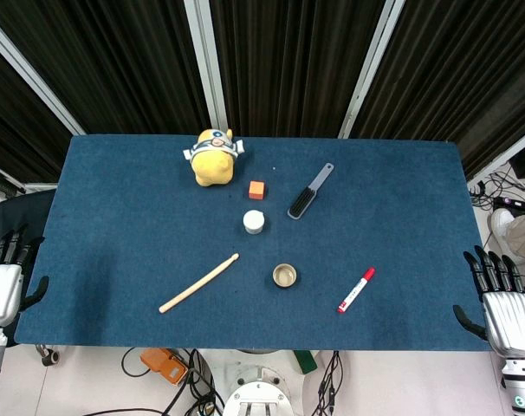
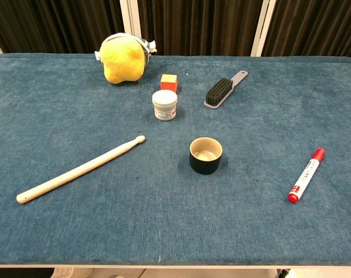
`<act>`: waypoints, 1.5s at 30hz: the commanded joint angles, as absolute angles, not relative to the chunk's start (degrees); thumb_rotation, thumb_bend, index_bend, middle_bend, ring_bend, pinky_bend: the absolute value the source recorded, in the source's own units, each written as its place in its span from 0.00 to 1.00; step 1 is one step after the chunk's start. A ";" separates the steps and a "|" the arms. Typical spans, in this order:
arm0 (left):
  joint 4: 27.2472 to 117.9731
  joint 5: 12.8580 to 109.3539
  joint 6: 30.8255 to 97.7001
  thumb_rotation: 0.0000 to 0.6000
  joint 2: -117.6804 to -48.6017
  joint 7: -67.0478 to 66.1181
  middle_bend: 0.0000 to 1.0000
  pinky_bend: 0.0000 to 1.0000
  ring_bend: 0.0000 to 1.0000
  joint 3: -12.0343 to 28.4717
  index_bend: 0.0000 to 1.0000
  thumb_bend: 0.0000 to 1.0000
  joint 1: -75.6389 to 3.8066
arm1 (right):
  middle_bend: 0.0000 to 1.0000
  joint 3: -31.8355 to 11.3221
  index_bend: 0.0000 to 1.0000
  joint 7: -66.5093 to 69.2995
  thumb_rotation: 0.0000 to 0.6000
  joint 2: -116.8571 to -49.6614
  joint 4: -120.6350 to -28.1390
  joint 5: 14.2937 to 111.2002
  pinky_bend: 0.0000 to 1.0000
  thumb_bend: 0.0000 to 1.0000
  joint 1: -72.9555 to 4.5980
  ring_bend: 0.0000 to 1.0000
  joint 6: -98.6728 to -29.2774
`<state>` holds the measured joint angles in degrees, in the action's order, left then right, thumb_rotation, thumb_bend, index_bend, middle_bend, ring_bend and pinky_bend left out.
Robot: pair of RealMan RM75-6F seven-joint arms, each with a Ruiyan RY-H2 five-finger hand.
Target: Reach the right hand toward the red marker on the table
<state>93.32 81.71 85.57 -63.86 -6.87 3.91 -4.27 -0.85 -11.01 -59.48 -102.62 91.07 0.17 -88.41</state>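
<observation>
In the head view, the red marker (image 1: 356, 289) lies flat on the blue table (image 1: 115, 217), near the front edge on the right side, with its red cap pointing to the back and right. Its white body has some dark print, but this is too small to read here. The right hand (image 1: 502, 299) is off the table, just past the right front corner, with its fingers straight, a little apart and holding nothing; the fingertips (image 1: 483, 260) point to the back, and the marker is well apart from them, toward the middle of the table. The left hand (image 1: 4, 277) is beside the left front corner, also with fingers apart and empty. A small cup (image 1: 285, 276) stands to the left of the marker, and a wooden drumstick (image 1: 198, 283) lies further left. Behind them are a white jar (image 1: 255, 222), an orange cube (image 1: 257, 190), a grey brush (image 1: 310, 191) and a yellow plush toy (image 1: 214, 157). In the chest view no hand shows. The marker (image 2: 306, 175) lies at the right, the cap toward the back; the print on its body looks like a few small lines, perhaps a brand, but I cannot read it. The cup (image 2: 205, 155), dark outside and light inside, stands to its left, not touching. The jar (image 2: 164, 105) has a pale label which is also not readable.
</observation>
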 commanded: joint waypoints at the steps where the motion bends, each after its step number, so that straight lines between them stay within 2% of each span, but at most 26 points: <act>1: 93.31 81.75 85.62 1.00 -63.85 -6.86 0.00 0.17 0.00 3.90 0.17 0.34 -4.25 | 0.01 -0.82 0.05 -11.02 1.00 -59.49 -102.61 91.09 0.04 0.39 0.16 0.01 -88.38; 12: 93.29 81.66 85.46 1.00 -63.89 -6.90 0.00 0.17 0.00 3.90 0.17 0.34 -4.30 | 0.01 -0.87 0.05 -10.91 1.00 -59.48 -102.46 90.81 0.04 0.39 0.10 0.01 -88.18; 18: 93.71 81.61 85.94 1.00 -63.97 -6.89 0.00 0.17 0.00 3.97 0.17 0.34 -4.07 | 0.01 -1.05 0.06 -9.59 1.00 -59.66 -101.10 88.84 0.04 0.39 -0.98 0.01 -85.35; 22: 93.85 81.78 86.26 1.00 -64.01 -7.14 0.00 0.17 0.00 3.85 0.17 0.34 -3.88 | 0.01 -1.07 0.11 -8.35 1.00 -59.86 -100.10 88.83 0.04 0.39 -3.25 0.01 -81.51; 29: 93.37 81.62 86.61 1.00 -64.23 -7.53 0.00 0.17 0.00 4.23 0.17 0.34 -3.92 | 0.01 -2.45 0.23 -6.17 1.00 -58.26 -97.91 89.13 0.04 0.39 -12.11 0.02 -68.94; 34: 93.26 81.37 86.77 1.00 -64.24 -7.85 0.00 0.17 0.00 4.40 0.17 0.34 -3.86 | 0.01 -1.76 0.29 -4.39 1.00 -58.68 -96.56 90.71 0.04 0.39 -17.50 0.02 -61.05; 38: 93.25 81.34 86.89 1.00 -64.29 -7.95 0.00 0.17 0.00 4.45 0.17 0.34 -3.82 | 0.01 -1.20 0.31 -6.06 1.00 -60.75 -94.65 91.08 0.04 0.39 -20.20 0.02 -57.23; 45: 93.21 81.24 86.81 1.00 -64.32 -8.07 0.00 0.17 0.00 4.49 0.17 0.34 -3.84 | 0.01 -0.70 0.36 -5.33 1.00 -65.34 -92.09 92.13 0.04 0.39 -23.27 0.02 -54.90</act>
